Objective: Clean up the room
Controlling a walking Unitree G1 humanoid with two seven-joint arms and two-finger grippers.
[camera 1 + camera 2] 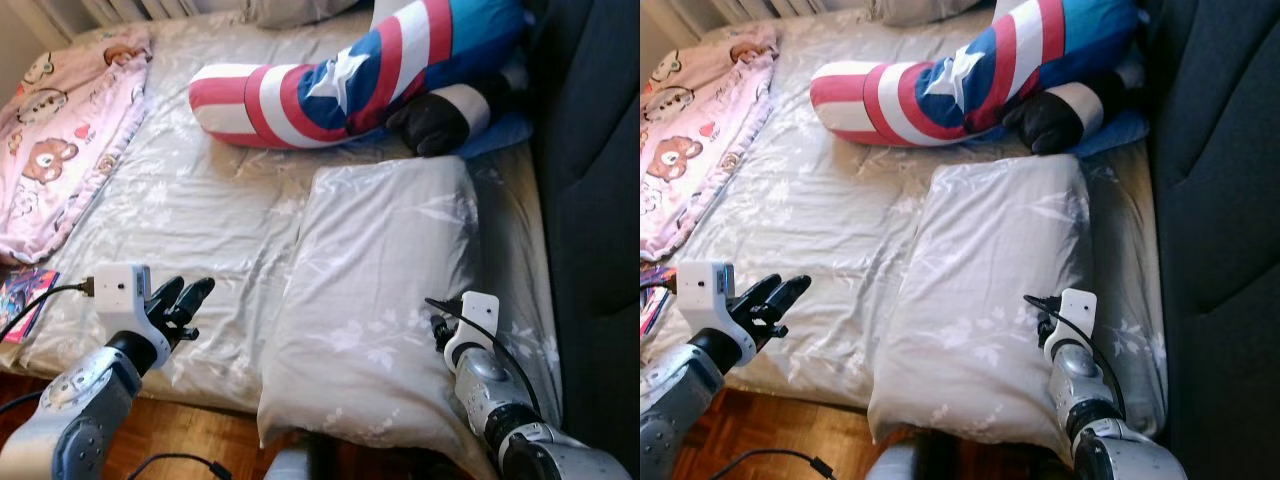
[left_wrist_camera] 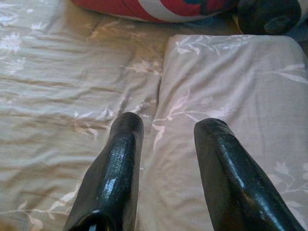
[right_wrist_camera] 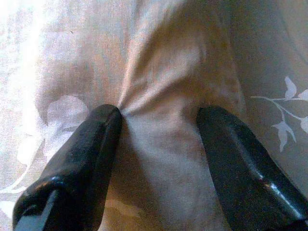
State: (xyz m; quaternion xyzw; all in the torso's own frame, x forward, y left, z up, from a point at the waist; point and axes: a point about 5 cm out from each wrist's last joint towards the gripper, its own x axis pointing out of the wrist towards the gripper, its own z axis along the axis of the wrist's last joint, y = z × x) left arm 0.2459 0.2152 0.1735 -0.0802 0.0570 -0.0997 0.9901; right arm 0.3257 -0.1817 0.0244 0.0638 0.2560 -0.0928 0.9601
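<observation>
Right wrist view: right tool (image 3: pixel 159 139) open, fabric of pillow (image 1: pixel 385 290) bunched btwn fingers; left tool (image 2: pixel 168 130) open, empty.

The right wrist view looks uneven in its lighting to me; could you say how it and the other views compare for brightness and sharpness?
Right wrist view: soft and close, washed out pale at one side, shaded at the other, the pillow bunched between black fingers. Left wrist view: evenly lit, fingers glossy. Eye views: daylight, fairly sharp, the dark headboard in shade.
</observation>
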